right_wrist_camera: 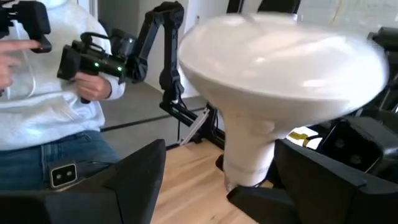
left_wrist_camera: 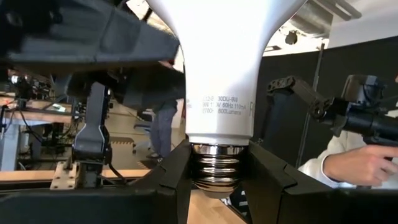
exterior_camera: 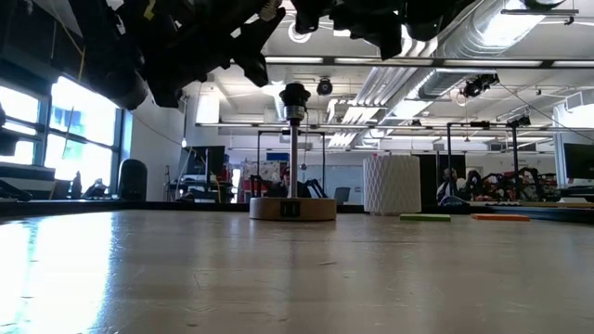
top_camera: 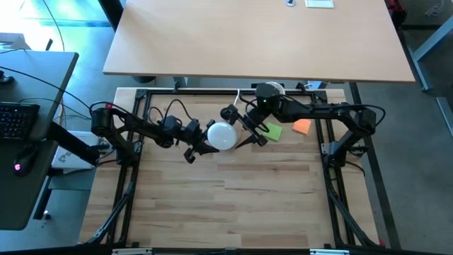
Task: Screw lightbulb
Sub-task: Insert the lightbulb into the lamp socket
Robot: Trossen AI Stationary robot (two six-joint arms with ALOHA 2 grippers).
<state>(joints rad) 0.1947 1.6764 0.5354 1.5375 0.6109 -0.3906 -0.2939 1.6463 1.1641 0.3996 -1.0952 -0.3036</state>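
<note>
The lightbulb (top_camera: 222, 136) is held above the light wooden table (top_camera: 233, 205), near its 12 o'clock edge. Its threaded base (left_wrist_camera: 219, 167) is clamped by the left gripper (top_camera: 200, 147). The right gripper (top_camera: 243, 128) is spread wide at the globe's 3 o'clock side, apart from it. A black socket on a round wooden base (exterior_camera: 293, 204), a white ribbed cup (exterior_camera: 391, 184) and green (top_camera: 270, 131) and orange (top_camera: 302, 127) pads are seen on the table. A person holding a controller (right_wrist_camera: 93, 62) is seen beyond.
</note>
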